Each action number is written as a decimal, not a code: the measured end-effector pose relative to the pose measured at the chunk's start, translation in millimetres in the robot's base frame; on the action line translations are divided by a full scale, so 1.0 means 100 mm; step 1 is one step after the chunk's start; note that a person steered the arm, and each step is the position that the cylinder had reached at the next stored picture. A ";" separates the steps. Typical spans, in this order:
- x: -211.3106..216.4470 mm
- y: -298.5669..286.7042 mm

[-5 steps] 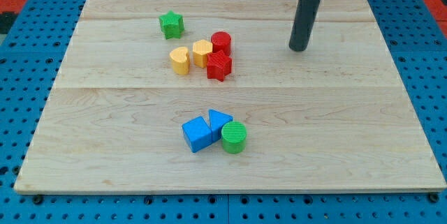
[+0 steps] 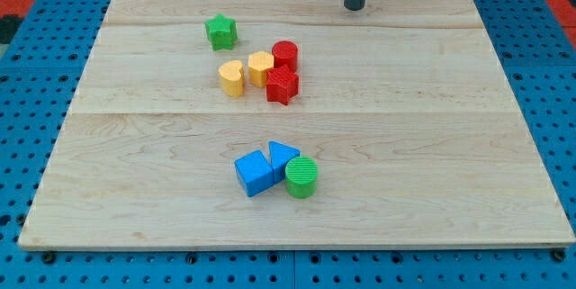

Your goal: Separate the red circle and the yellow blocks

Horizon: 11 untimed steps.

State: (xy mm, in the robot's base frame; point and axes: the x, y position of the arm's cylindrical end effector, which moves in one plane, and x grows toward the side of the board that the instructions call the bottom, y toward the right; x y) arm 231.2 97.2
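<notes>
Camera view, only one. Rod cut off by the view's top, only its lower stretch shows; my tip (image 2: 355, 7) sits near the tabletop's (image 2: 432, 145) top edge, a bit right of the middle, well apart from every block. No fingers on this rig, just the bare rod, so nothing wide, narrow or held.

Red circle (image 2: 284, 54) is in the upper middle of the tabletop, touching or nearly touching the yellow hexagon-ish block (image 2: 260, 68) on its left; exact shape of that one is hard to make out. Yellow heart-like block (image 2: 231, 78) sits just beside it, further left; can't tell if the two yellows touch. Red star (image 2: 282, 85) is pressed in below the red circle and hides part of its base. All four form one tight cluster.

Green star (image 2: 220, 31) is alone, near the cluster, toward the top-left.

Lower middle: blue cube (image 2: 253, 173), blue triangle (image 2: 283, 157) partly hidden behind the cube and the green cylinder (image 2: 301, 177); these three are bunched together, well apart from the upper cluster.
</notes>
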 end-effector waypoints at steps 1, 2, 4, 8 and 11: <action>-0.08 -0.64; -0.03 -1.09; -0.07 -1.10; -0.12 -1.43; 0.16 -1.96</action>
State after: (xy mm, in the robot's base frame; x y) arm 247.3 -98.8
